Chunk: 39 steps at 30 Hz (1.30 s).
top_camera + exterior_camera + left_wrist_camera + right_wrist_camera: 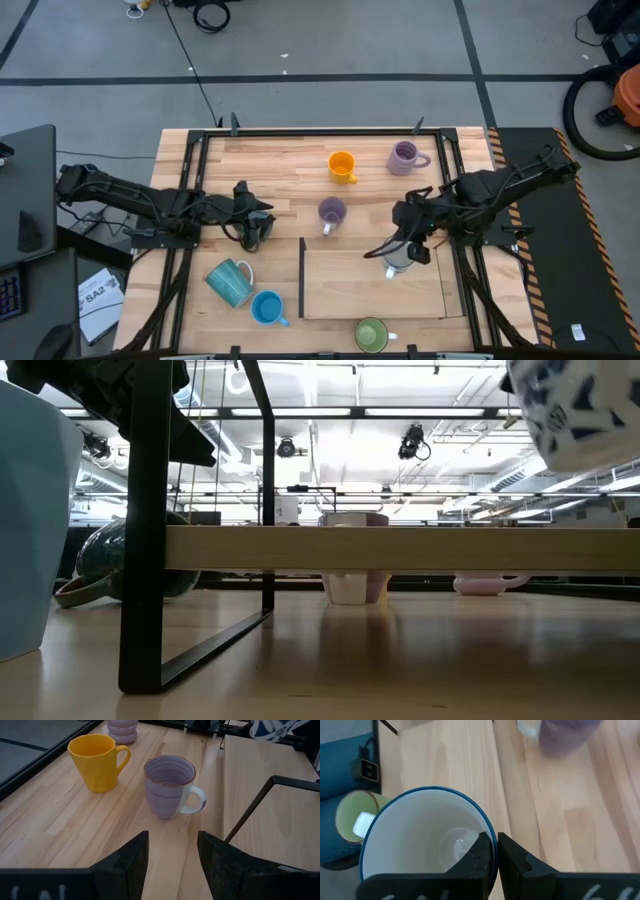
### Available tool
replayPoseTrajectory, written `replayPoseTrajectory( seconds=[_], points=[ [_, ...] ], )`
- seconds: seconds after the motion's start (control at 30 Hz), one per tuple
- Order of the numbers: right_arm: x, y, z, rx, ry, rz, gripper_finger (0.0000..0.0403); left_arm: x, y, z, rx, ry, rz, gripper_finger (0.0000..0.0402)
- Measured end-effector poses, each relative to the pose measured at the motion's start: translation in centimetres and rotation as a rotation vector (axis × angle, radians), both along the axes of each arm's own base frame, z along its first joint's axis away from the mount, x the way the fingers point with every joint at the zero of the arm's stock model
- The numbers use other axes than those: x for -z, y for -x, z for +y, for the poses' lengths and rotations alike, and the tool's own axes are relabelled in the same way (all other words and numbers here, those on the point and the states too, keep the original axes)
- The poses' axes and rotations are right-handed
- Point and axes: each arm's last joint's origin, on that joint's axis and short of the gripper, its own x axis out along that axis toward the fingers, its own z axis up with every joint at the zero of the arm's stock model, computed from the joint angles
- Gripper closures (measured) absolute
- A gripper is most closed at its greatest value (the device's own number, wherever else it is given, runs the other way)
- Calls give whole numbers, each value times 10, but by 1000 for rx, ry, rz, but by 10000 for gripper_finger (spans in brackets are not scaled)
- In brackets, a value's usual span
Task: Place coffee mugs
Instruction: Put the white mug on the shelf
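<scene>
Right hand (492,851): fingers pinched on the rim of the white mug (427,840), one inside, one outside; mug is over the raised board (375,285) on the right half of the worktop (290,165).
Left hand (170,855): fingers spread, gripping nothing, well above the worktop's left side, facing the striped purple mug (169,785).
Orange mug (97,761): upright, beside the striped one.
Second purple mug (404,157): far right.
Teal mug (229,281): on its side, near left.
Blue mug (267,308): just beside it.
Green mug (371,334): near edge.
</scene>
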Motion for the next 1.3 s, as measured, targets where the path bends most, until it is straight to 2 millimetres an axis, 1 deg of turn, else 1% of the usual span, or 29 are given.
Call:
replayPoseTrajectory(
  seconds=[0.17,0.33,0.47,0.67,0.83,1.0,1.3],
  points=[
    [13,15,-4,63,-20,23,380,0,0,0,0,0,-1,225],
    [21,29,-10,70,-12,45,377,0,0,0,0,0,-1,225],
    [32,39,-14,73,9,98,380,0,0,0,0,0,-1,225],
    [45,48,-17,107,28,183,377,0,0,0,0,0,-1,225],
    [55,50,-18,107,44,220,379,0,0,0,0,0,-2,225],
    [60,52,-19,110,46,228,377,0,0,0,0,0,-1,225],
    [56,60,-22,105,36,211,372,0,0,0,0,0,-2,225]
  ],
)
